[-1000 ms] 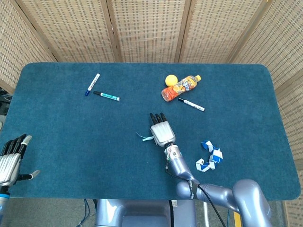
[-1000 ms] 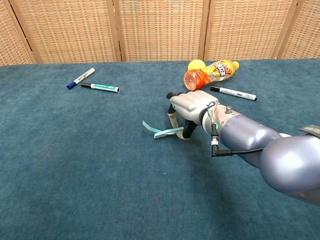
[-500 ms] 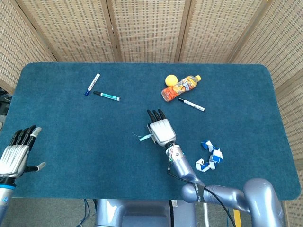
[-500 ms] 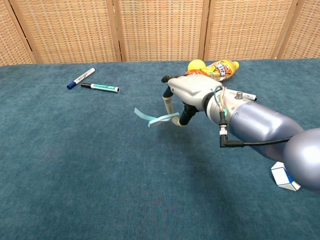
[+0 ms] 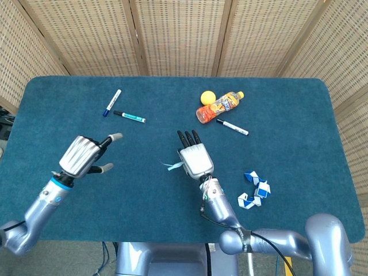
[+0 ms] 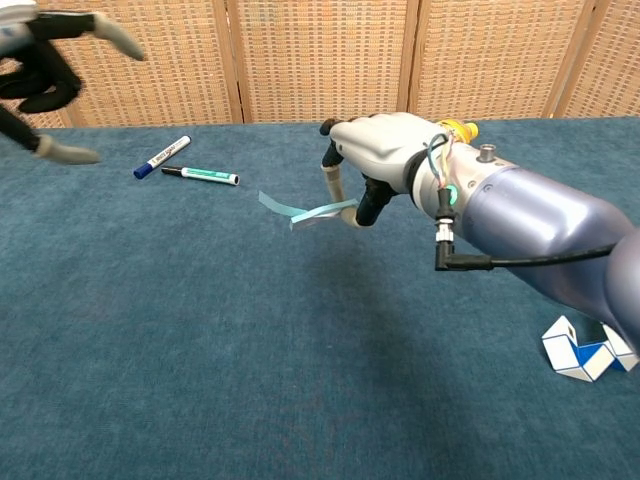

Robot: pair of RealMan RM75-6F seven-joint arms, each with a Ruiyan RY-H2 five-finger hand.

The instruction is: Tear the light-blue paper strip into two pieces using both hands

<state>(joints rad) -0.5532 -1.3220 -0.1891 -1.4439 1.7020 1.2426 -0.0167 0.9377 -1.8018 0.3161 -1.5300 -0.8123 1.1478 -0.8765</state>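
Observation:
The light-blue paper strip (image 6: 300,213) hangs in the air above the table's middle, and my right hand (image 6: 380,160) pinches one end of it. In the head view the strip (image 5: 172,166) pokes out to the left of the right hand (image 5: 195,158). My left hand (image 5: 86,155) is raised over the left part of the table, fingers spread, holding nothing. It shows at the top left corner of the chest view as the left hand (image 6: 50,60), well apart from the strip.
Two markers (image 5: 112,102) (image 5: 129,117) lie at the back left. An orange bottle (image 5: 219,106), a yellow ball (image 5: 207,96) and another marker (image 5: 232,127) lie at the back right. A blue-and-white folded toy (image 5: 254,191) sits near the front right.
My right hand has lifted the strip off the table and risen higher. My left hand has swung up from the front left edge toward the middle.

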